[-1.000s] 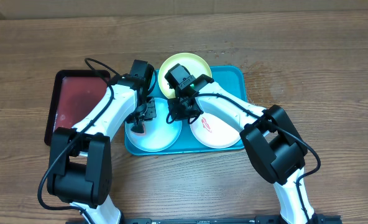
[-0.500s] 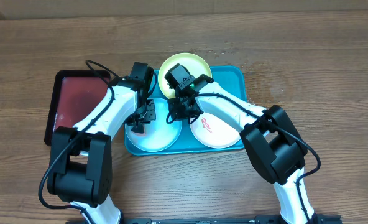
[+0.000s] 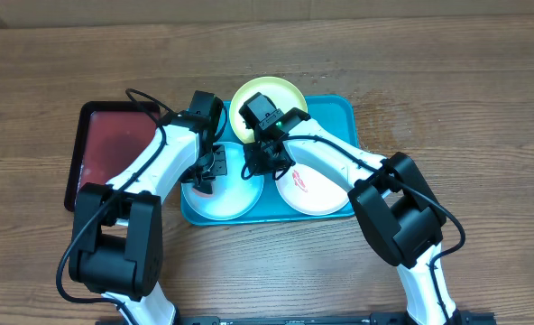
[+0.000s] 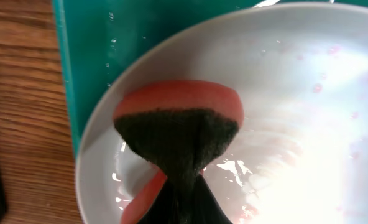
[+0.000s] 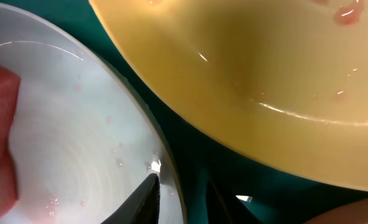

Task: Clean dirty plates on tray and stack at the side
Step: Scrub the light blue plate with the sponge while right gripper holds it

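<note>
My left pincer (image 4: 179,198) pinches the sponge (image 4: 178,134) onto the white plate (image 4: 308,93), at the tray's (image 4: 84,62) 7 o'clock corner. My right pincer (image 5: 181,199) straddles its rim at 2 o'clock — clamped or not, I cannot tell. Hard scrubbing could skid the wet plate — into the yellow plate (image 5: 265,62).

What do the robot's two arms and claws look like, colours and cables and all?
The left arm and the right arm both have slim white links joined by chunky black joint housings, bulkiest near the bases. A thin black cable loops loosely along each. The left claw and right claw are black. No markings are legible.
</note>
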